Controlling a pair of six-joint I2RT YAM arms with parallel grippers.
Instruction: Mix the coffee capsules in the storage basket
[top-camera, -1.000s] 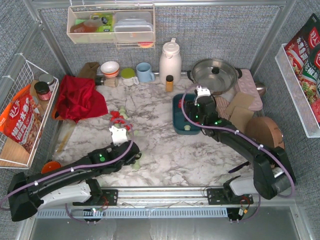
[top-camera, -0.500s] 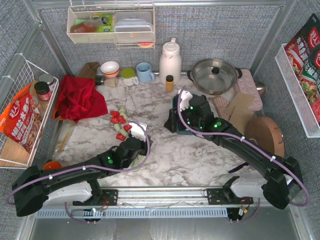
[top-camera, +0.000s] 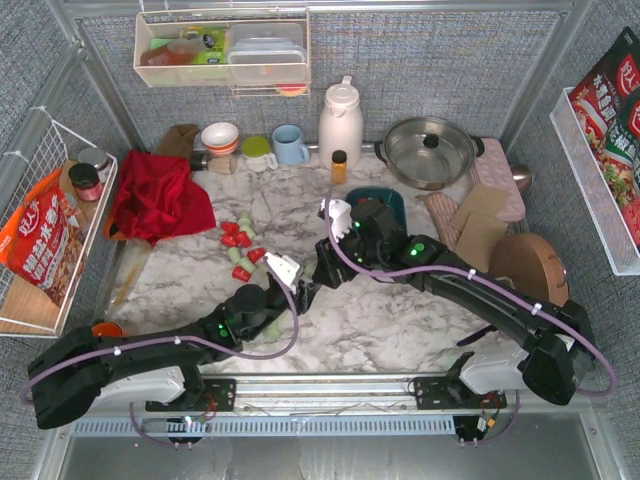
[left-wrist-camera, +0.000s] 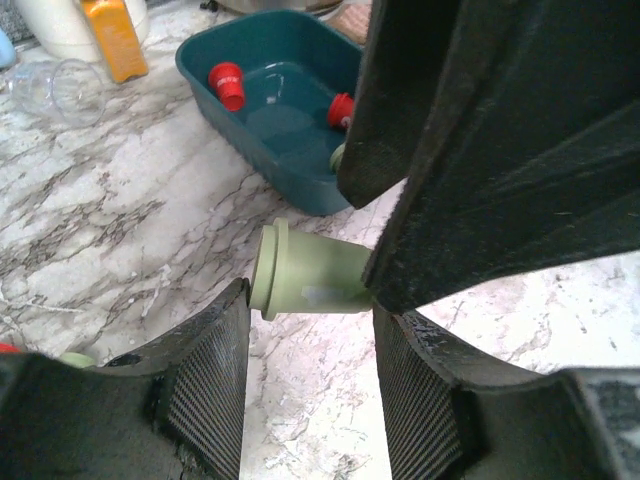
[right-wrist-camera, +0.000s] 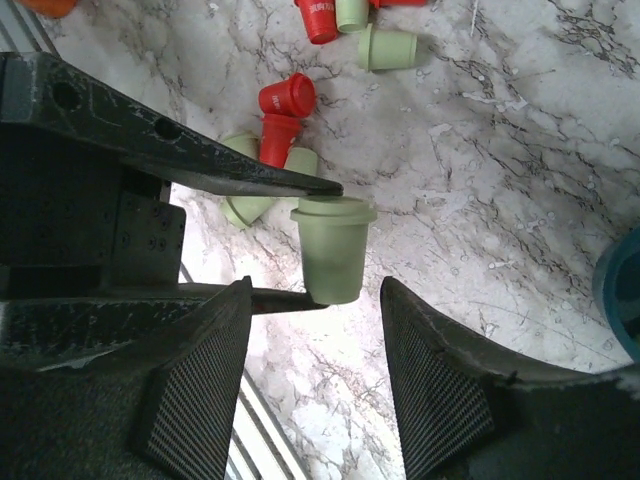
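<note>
Moved in the last half second: your left gripper (top-camera: 303, 287) has left the loose capsules (top-camera: 240, 243) and swung toward mid-table. Your right gripper (top-camera: 322, 268) has come off the storage basket (top-camera: 392, 196) to meet it. The two now sit tip to tip over the marble table (top-camera: 400, 320).

- Left gripper: its fingers (left-wrist-camera: 205, 380) are closed end to end on one mint-green capsule (left-wrist-camera: 305, 270), one tip at the rim and the other at the base. The capsule is held out at the fingertips, clear of the tabletop.
- Right gripper: its fingers (right-wrist-camera: 195, 385) are spread wide, one on each side of that same capsule. You cannot tell from either wrist view whether a pad touches it.
- Storage basket: stands at the back of the table, just in front of the steel pot (top-camera: 430, 150) and right of the amber bottle (top-camera: 340, 165). The right arm covers its near side in the top view. In the left wrist view it holds two red capsules (left-wrist-camera: 227, 85) and one green capsule that is mostly hidden behind a right finger.
- Loose capsules: red and mint green mixed, lying on the marble left of both grippers and near the red cloth (top-camera: 160, 195), well apart from the basket.
</note>
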